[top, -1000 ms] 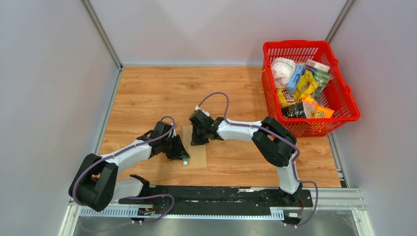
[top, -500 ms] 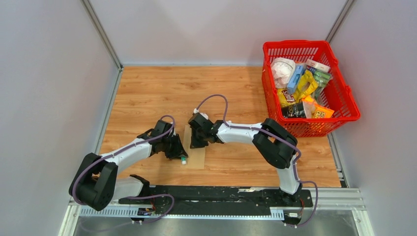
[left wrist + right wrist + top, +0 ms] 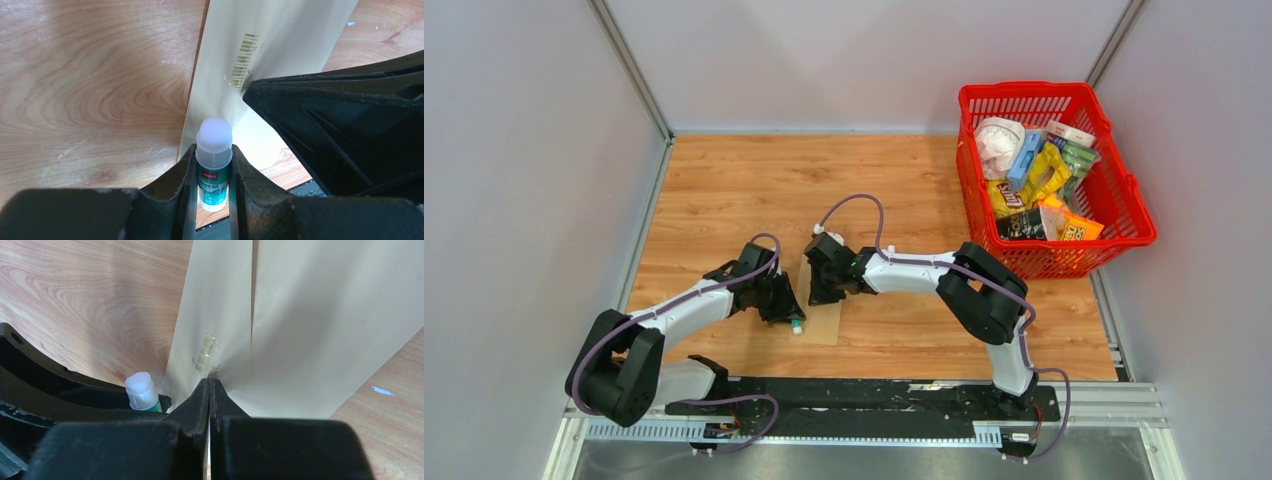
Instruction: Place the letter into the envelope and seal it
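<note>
The tan envelope (image 3: 826,318) lies flat on the wooden table between the two arms, its flap edge showing as a seam (image 3: 251,315). My left gripper (image 3: 792,318) is shut on a small green-and-white glue stick (image 3: 214,150), white cap pointing out over the envelope's left edge (image 3: 270,35). My right gripper (image 3: 210,382) is shut with nothing between its fingers, and its tips rest on the envelope (image 3: 310,330) near the printed barcode, close beside the glue stick (image 3: 141,391). The letter is hidden.
A red plastic basket (image 3: 1024,90) full of snack packets and boxes stands at the back right. Grey walls close in the table on three sides. The black mounting rail (image 3: 874,395) runs along the near edge.
My right gripper has slid slightly toward the near edge across the envelope, still shut. The left gripper and its glue stick have stayed put.
</note>
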You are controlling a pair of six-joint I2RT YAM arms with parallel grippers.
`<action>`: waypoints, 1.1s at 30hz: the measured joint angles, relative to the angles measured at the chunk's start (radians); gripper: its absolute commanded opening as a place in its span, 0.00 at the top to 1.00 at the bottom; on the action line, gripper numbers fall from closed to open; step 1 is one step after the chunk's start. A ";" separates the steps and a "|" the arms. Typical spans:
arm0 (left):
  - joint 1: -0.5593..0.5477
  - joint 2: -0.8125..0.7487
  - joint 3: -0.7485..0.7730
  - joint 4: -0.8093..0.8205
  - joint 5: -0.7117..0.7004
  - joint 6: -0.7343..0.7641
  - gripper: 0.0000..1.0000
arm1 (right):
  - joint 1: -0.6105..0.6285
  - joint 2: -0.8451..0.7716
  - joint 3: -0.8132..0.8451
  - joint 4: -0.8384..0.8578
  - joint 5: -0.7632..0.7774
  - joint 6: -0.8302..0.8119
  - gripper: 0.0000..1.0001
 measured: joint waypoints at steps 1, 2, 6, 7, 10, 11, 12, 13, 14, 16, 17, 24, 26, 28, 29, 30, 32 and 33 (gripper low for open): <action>0.000 0.002 0.000 0.000 0.001 0.000 1.00 | 0.000 0.000 0.000 0.000 -0.001 -0.002 1.00; 0.000 0.003 0.002 -0.001 0.001 0.000 1.00 | 0.000 0.000 0.000 0.000 -0.002 -0.003 1.00; 0.005 0.008 0.005 -0.004 0.005 0.001 1.00 | 0.001 0.000 0.000 0.000 -0.003 -0.008 1.00; 0.006 0.008 0.005 -0.005 0.006 0.002 1.00 | 0.000 0.000 0.000 0.000 -0.003 -0.008 1.00; 0.010 0.010 0.008 -0.010 0.003 0.012 1.00 | -0.005 0.000 0.000 -0.001 -0.013 -0.010 1.00; 0.013 0.011 0.010 -0.011 0.002 0.018 1.00 | -0.010 0.000 0.000 -0.002 -0.018 -0.011 1.00; 0.014 0.011 0.011 -0.011 0.000 0.021 1.00 | -0.016 0.000 0.000 -0.005 -0.027 -0.012 1.00; 0.016 0.012 0.013 -0.011 -0.002 0.024 1.00 | -0.022 0.000 0.000 -0.007 -0.035 -0.012 1.00; 0.018 0.012 0.013 -0.010 -0.004 0.026 1.00 | -0.025 0.000 0.000 -0.010 -0.042 -0.012 1.00; 0.021 0.012 0.014 -0.007 -0.006 0.030 1.00 | -0.033 0.000 0.000 -0.014 -0.054 -0.015 1.00; 0.021 0.012 0.014 -0.006 -0.007 0.031 1.00 | -0.036 0.000 0.000 -0.016 -0.057 -0.017 1.00; 0.027 0.016 0.018 -0.006 -0.009 0.042 1.00 | -0.058 0.000 0.007 -0.040 -0.073 -0.023 1.00; 0.027 0.016 0.018 -0.006 -0.009 0.043 1.00 | -0.068 0.000 0.010 -0.048 -0.077 -0.024 1.00; 0.027 0.016 0.018 -0.006 -0.008 0.045 1.00 | -0.077 0.002 0.015 -0.058 -0.077 -0.026 1.00; 0.027 0.016 0.018 -0.006 -0.008 0.045 1.00 | -0.083 0.004 0.020 -0.064 -0.078 -0.027 1.00; 0.027 0.016 0.018 -0.006 -0.008 0.046 1.00 | -0.087 0.008 0.026 -0.069 -0.079 -0.027 1.00; 0.029 0.016 0.018 -0.006 -0.010 0.047 1.00 | -0.095 0.019 0.043 -0.072 -0.082 -0.027 1.00; 0.031 0.016 0.019 -0.006 -0.011 0.048 1.00 | -0.098 0.026 0.051 -0.073 -0.082 -0.027 1.00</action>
